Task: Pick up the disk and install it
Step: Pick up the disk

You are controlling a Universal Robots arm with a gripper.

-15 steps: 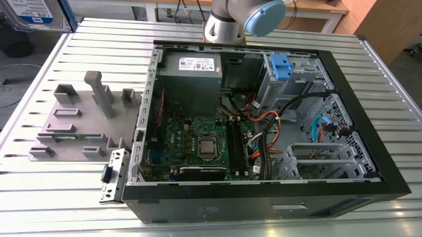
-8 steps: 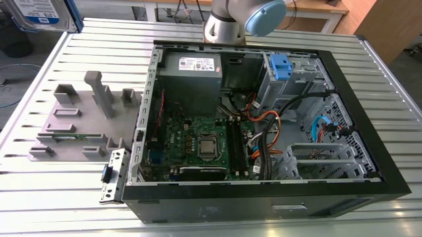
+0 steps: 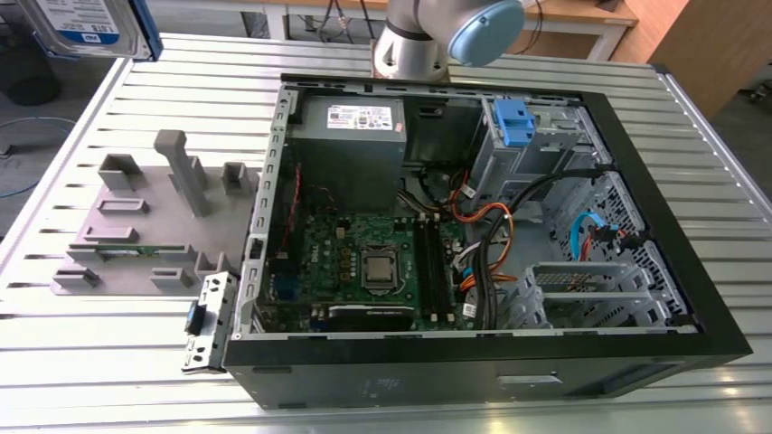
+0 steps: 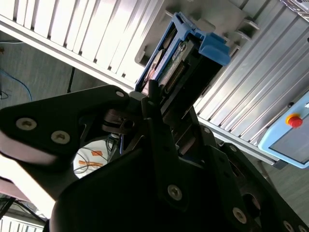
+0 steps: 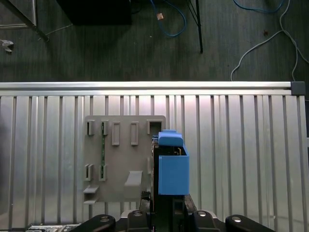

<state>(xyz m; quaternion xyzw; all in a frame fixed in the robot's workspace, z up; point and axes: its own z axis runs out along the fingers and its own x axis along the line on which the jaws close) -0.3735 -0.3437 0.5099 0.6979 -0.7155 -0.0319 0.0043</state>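
The disk point(image 3: 87, 25) hangs high at the exterior view's far left, its white-and-blue label facing the camera and a blue frame along its edge. In both wrist views my gripper point(image 5: 167, 205) is shut on the disk point(image 5: 171, 166), which stands on edge between the fingers with its blue carrier end pointing away from the wrist. The second wrist view shows the disk point(image 4: 176, 60) edge-on, connector side visible, clamped in the black gripper point(image 4: 159, 104). It is held in the air above the slatted table, over the edge of the grey fixture plate point(image 5: 120, 159).
An open computer case point(image 3: 483, 362) lies on the aluminium slat table point(image 3: 145, 362), with a drive cage and blue latch point(image 3: 513, 122) at its far side. The grey fixture plate point(image 3: 145, 226) with upright holders sits beside the case. The arm's base point(image 3: 422, 36) stands behind it.
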